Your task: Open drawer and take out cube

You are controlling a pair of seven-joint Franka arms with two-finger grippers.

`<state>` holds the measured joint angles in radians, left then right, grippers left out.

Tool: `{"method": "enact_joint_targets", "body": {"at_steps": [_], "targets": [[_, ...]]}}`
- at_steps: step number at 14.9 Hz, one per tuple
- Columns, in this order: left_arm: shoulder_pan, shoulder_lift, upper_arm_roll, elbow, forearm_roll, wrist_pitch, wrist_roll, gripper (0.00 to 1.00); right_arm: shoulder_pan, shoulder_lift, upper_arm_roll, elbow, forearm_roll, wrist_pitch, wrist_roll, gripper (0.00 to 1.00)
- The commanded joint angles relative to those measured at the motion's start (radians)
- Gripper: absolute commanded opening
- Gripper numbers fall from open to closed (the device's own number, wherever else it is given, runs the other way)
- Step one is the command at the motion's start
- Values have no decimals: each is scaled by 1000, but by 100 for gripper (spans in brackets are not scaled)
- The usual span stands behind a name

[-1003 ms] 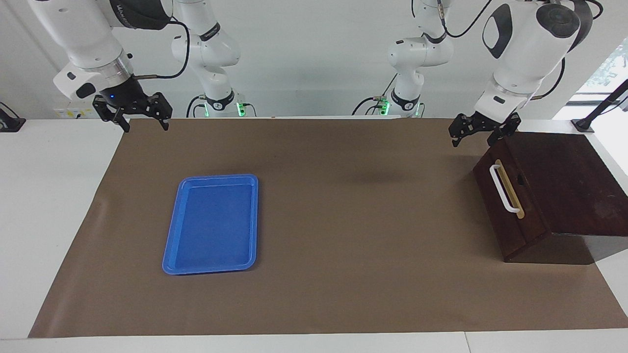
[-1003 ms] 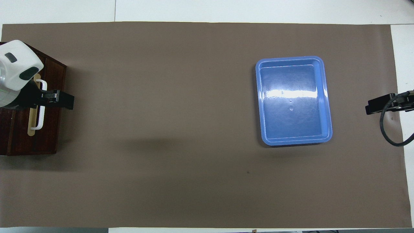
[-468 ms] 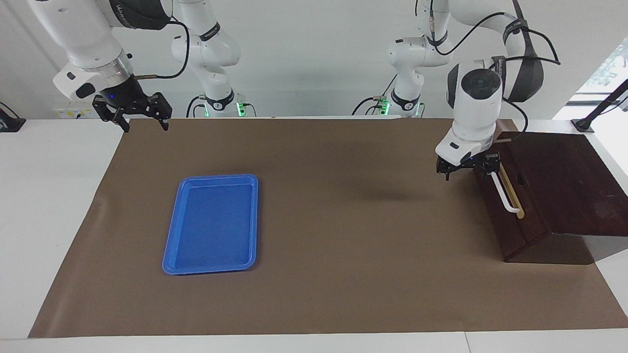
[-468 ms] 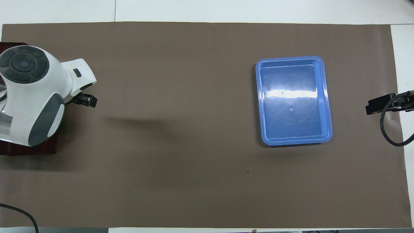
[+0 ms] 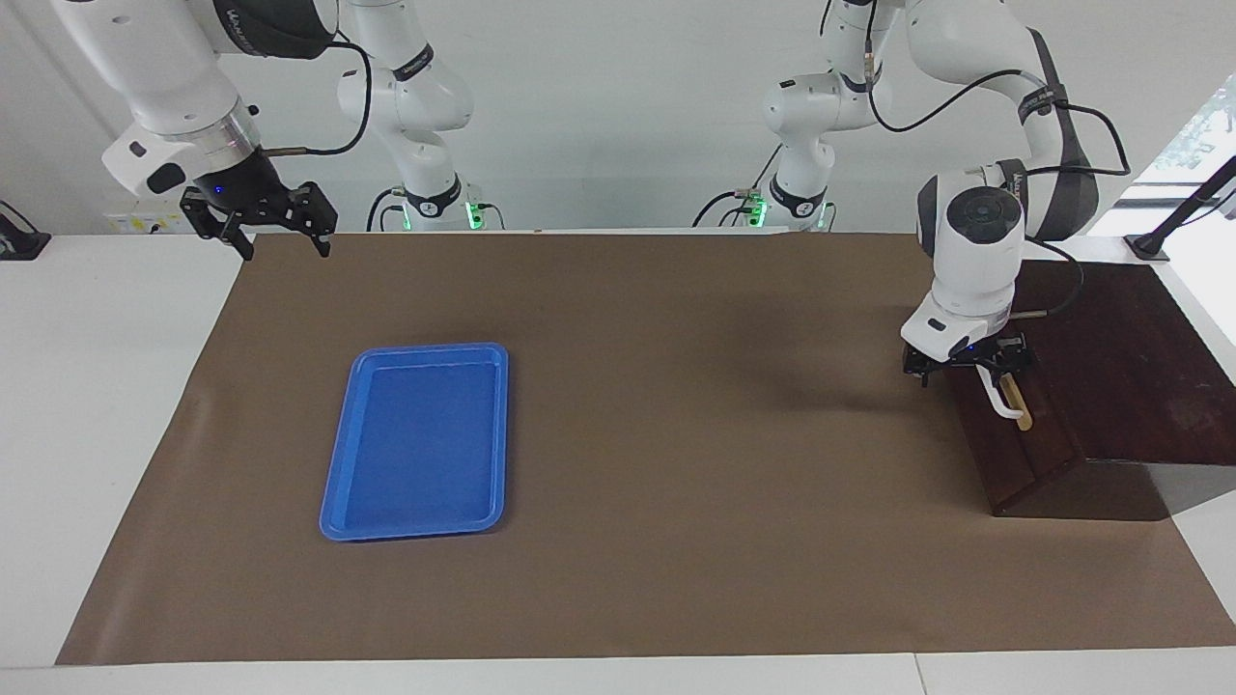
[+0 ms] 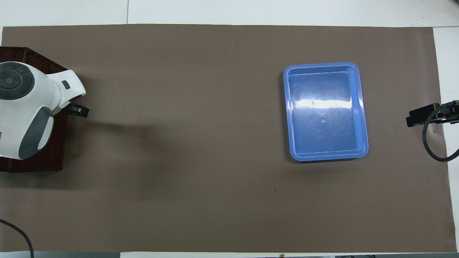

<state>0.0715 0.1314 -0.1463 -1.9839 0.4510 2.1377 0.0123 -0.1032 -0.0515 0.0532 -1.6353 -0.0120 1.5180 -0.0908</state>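
starting at 9 o'clock in the facing view, the right gripper (image 5: 287,246) hangs in the air over the edge of the brown mat (image 5: 676,483) nearest the robots, up toward 10 o'clock, and its jaws are spread wide with nothing between them; this arm is waiting. in the overhead view the right gripper (image 6: 417,116) only pokes in at 3 o'clock. moving along, the blue tray (image 5: 415,531) lies flat on the mat toward the right arm's end of the table, long sides running from 12 to 6 o'clock, well apart from everything else. now over to 3 o'clock, where the action is: the dark wooden box (image 5: 1110,357) sits at the left arm's end of the table, and the drawer (image 5: 1004,463) is shut, flush in the box. its front looks toward 9 o'clock, out across the mat at the tray's end. the white handle (image 5: 1004,407) lies along that front, its long axis running from about 11 to 5 o'clock in this view, so one end is nearer the robots than the other. the left gripper (image 5: 969,372) is down at the front, pointing downward over the handle's end nearer the robots, jaws spread. whether a finger touches the bar, cannot tell. from overhead the left arm covers most of the front, and only a black fingertip of the left gripper (image 6: 79,110) shows past the box (image 6: 46,163) at 9 o'clock.
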Motion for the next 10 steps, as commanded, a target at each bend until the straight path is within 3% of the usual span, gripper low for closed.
{"method": "enact_joint_targets", "body": {"at_steps": [1, 6, 10], "targets": [[5, -36, -4, -79, 20, 57, -5, 100, -15, -13, 7, -12, -17, 13, -21, 100], [17, -30, -4, -93, 90, 70, 0, 100, -15, -13, 7, -14, -17, 11, -18, 100], [17, -7, -4, -29, 95, 56, 5, 100, -13, -13, 7, -14, -17, 11, -18, 100]]}}
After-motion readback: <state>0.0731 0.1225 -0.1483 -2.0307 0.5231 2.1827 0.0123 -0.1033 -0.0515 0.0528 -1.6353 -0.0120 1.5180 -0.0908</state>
